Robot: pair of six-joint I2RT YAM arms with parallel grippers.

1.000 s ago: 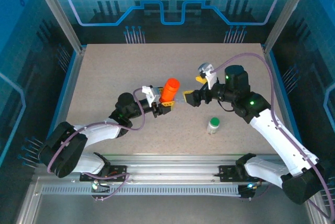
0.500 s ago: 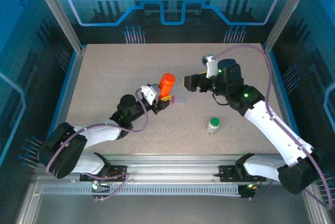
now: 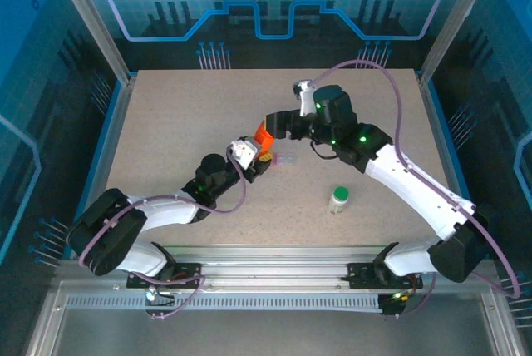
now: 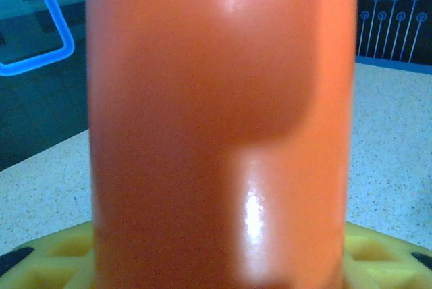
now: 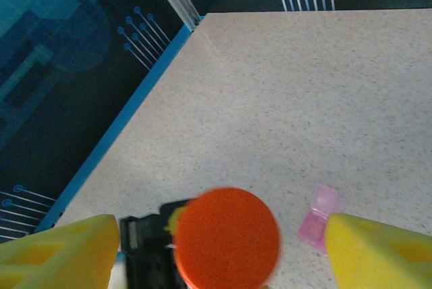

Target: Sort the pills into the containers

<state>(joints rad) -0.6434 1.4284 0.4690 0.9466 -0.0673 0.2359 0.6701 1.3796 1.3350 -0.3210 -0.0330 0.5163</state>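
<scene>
My left gripper (image 3: 258, 156) is shut on an orange bottle (image 3: 263, 134), held upright well above the table; the bottle's wall (image 4: 223, 127) stands close before the left wrist camera, with yellow fingertips (image 4: 47, 262) at its foot. My right gripper (image 5: 223, 256) hangs over the bottle's orange cap (image 5: 226, 236), open, a yellow finger (image 5: 61, 252) on each side and not touching it. The containers (image 3: 285, 159), a small pink and clear pill box (image 5: 317, 218), lie on the table just right of the bottle. The pills are hidden.
A small green-and-white bottle (image 3: 338, 199) stands on the table at the near right. The speckled table (image 3: 183, 115) is bordered by blue rails and metal posts, and the right arm's cable arcs over the back right.
The right arm has swung left, bringing its gripper over the orange bottle's cap, jaws a little narrower. The left arm has pushed forward slightly with the bottle. The pill box has stayed in place.
</scene>
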